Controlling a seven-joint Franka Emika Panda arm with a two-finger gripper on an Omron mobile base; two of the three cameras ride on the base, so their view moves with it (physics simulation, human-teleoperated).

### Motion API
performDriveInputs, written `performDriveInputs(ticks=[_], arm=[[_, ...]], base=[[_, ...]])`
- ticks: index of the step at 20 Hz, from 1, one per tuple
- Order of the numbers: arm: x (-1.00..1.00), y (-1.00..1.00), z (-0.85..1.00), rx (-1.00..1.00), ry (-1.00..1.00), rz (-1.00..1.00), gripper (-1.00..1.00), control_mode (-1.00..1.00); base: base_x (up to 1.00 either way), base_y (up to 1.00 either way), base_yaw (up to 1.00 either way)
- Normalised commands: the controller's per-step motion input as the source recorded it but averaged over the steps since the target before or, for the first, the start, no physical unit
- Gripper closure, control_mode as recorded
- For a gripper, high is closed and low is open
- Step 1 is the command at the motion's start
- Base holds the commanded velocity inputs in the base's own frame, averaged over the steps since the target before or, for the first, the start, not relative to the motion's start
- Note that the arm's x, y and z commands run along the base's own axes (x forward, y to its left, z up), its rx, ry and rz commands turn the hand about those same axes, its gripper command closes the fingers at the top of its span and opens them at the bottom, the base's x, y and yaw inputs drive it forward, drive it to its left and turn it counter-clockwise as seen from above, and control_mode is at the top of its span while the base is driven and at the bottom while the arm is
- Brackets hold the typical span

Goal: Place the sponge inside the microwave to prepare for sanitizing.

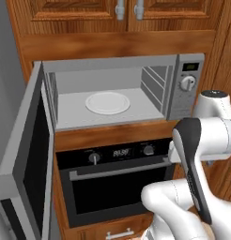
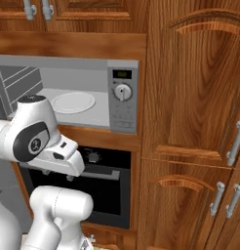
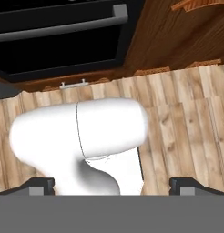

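The microwave (image 1: pixel 185 86) (image 2: pixel 123 97) is built into the wooden cabinetry, and its dark glass door (image 1: pixel 28 154) is swung wide to the left. On the grey floor inside lies a white round plate (image 1: pixel 107 102) (image 2: pixel 73 102) with nothing on it. The sponge is out of view. In the hand view my gripper (image 3: pixel 113 186) points down at the wooden floor. Its two dark fingertips (image 3: pixel 41 184) stand far apart, open, with nothing held between them. My arm is folded low in front of the oven, below the microwave.
A black oven (image 1: pixel 117 183) (image 2: pixel 107 190) (image 3: pixel 59 36) with a horizontal handle sits under the microwave. Below it is a drawer with a small handle (image 3: pixel 73 84). Tall wooden cabinet doors (image 2: pixel 195 122) fill the right. Wooden floor (image 3: pixel 186 113) lies beneath the hand.
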Motion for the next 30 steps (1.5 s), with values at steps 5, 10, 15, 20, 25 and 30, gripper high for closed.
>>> performDriveInputs(ticks=[5, 10, 15, 20, 25, 30], arm=[[0.00, 0.00, 0.00, 0.00, 0.00, 0.00, -1.00, 1.00], [0.00, 0.00, 0.00, 0.00, 0.00, 0.00, -1.00, 1.00], [0.00, 0.00, 0.00, 0.00, 0.00, 0.00, -1.00, 1.00], [0.00, 0.00, 0.00, 0.00, 0.00, 0.00, -1.00, 1.00], [0.00, 0.00, 0.00, 0.00, 0.00, 0.00, -1.00, 1.00], [0.00, 0.00, 0.00, 0.00, 0.00, 0.00, -1.00, 1.00]], base=[[-0.27, -0.56, -0.17], [-0.13, -0.77, -0.49], [0.00, -0.61, -0.72], [0.00, -0.30, -0.85], [0.00, -0.15, -0.94], [0.00, -0.21, -0.93]])
